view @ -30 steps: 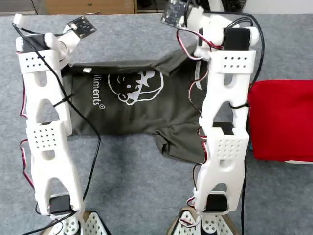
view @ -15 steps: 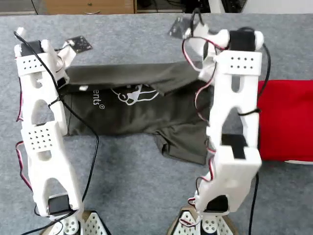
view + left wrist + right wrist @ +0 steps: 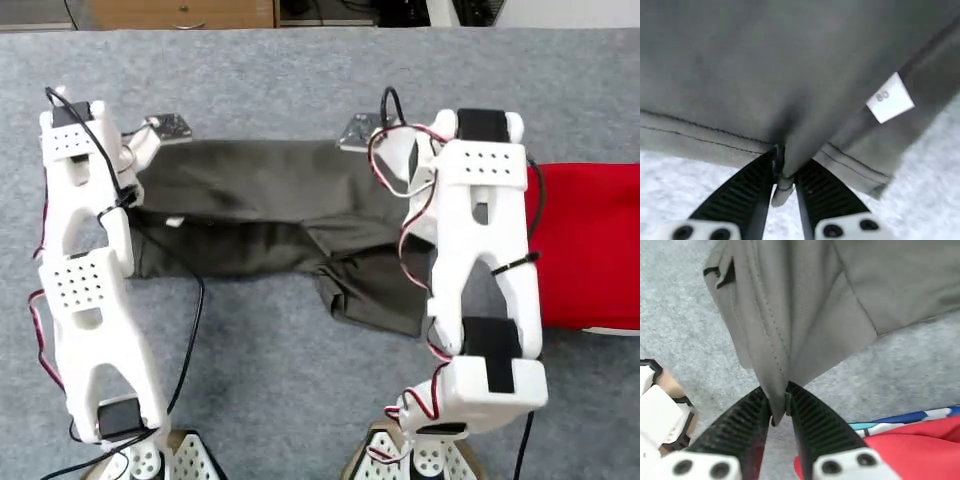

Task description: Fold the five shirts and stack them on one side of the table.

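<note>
Presently, both arms hold the dark shirt [image 3: 270,190] at mid-fold on the grey worktop [image 3: 300,80].

Left end effector [image 3: 782,161]: jaws closed almost to touching, pinching a pleat of the stitched hem, with the white label [image 3: 889,98] just beside the grip.

Right end effector [image 3: 778,402]: likewise nearly closed, clamping a bunched fold of the same garment's seamed edge.

From the high view, I see the shirt lying across the middle of the worktop between the two arms. Its far part is laid over toward me as a smooth upper layer. A sleeve [image 3: 375,295] sticks out crumpled at the near edge, beside the right arm. The red shirt [image 3: 590,250] lies folded at the right side of the worktop, just beside the dark one.

I judge the step in hand to be the lengthwise fold, roughly half carried. To do it well, I would:
- bring both end effectors toward me at equal height and pace, so that the held edge remains straight and lightly taut;
- lower that edge until it lines up with the near hem;
- open the jaws only once the cloth rests flat.

The stray sleeve should be tucked inside before the next fold. Otherwise I expect the bundle to sit unevenly when stacked on the red shirt.
</note>
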You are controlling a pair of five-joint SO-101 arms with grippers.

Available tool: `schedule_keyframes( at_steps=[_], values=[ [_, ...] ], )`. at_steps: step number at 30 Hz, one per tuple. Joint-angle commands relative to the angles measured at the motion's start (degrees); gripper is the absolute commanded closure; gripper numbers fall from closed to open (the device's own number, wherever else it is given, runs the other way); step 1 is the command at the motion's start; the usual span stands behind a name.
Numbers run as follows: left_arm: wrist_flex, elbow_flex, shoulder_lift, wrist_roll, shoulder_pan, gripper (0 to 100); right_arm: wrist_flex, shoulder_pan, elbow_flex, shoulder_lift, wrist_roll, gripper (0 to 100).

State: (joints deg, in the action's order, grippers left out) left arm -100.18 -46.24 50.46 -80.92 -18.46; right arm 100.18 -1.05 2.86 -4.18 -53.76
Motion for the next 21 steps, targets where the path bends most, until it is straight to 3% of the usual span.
schedule_keyframes(
  at_steps=[1,6,16,21],
  values=[
    [-0.79,8.62,-9.63,-2.9,-0.79,98,-2.2,1.1,-2.86,3.03,0.88,99.7],
    [-0.53,20.4,-16.66,-4.48,-0.62,98,-2.64,1.01,-6.02,4.09,0.88,99.7],
    [1.41,21.89,-16.66,-3.87,-1.23,98,-3.6,1.27,-13.85,9.36,0.88,99.7],
    [3.78,23.91,-16.66,-2.55,-2.29,95,-3.78,4.88,-15.69,11.38,0.53,99.7]
  ],
)
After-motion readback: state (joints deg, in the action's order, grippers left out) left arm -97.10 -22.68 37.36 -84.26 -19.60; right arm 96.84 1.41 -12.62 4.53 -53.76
